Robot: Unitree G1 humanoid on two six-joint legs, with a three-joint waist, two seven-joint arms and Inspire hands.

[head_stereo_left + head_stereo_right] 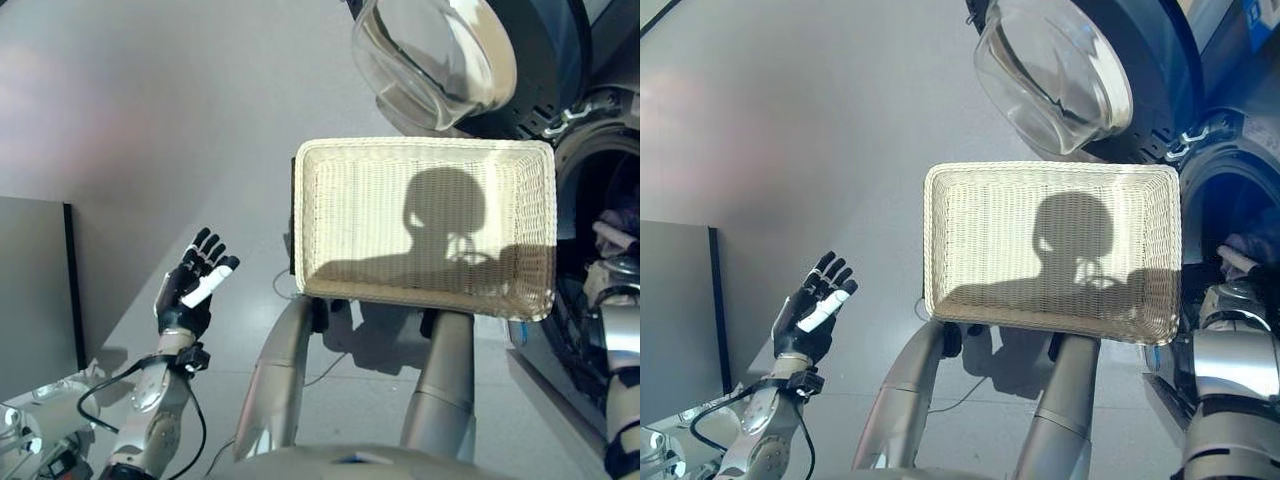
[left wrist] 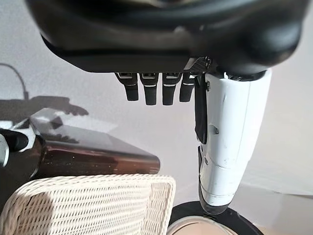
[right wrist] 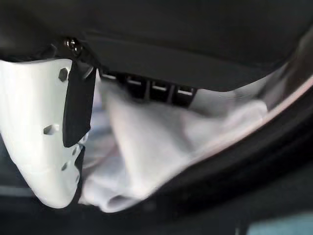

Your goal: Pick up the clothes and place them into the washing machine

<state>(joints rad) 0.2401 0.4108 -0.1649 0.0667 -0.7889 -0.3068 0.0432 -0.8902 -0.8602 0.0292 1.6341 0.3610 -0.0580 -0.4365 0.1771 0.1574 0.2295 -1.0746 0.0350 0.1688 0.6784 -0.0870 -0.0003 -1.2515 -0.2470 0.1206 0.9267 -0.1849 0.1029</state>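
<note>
Pale grey floor (image 1: pixel 180 120) stretches wide and bare across the robot's left side, bounded by a grey panel with a dark edge (image 1: pixel 40 290) at the far left. Out over that open stretch the left hand (image 1: pixel 192 283) is raised with its fingers straight and spread, holding nothing and well apart from everything else. Straight ahead sits a cream rectangular woven wicker basket (image 1: pixel 320 215), its inside holding only shadow. Just past the basket's far rim hangs the round clear glass door (image 1: pixel 430 55) of the dark front-loading washing machine (image 1: pixel 585 150), swung open, with the drum mouth close against the basket's right edge. The right hand (image 3: pixel 39 142) is inside that drum; its fingers lie against a bundle of white and pale lilac clothes (image 3: pixel 146 147), and whether they are gripping the cloth cannot be told.
</note>
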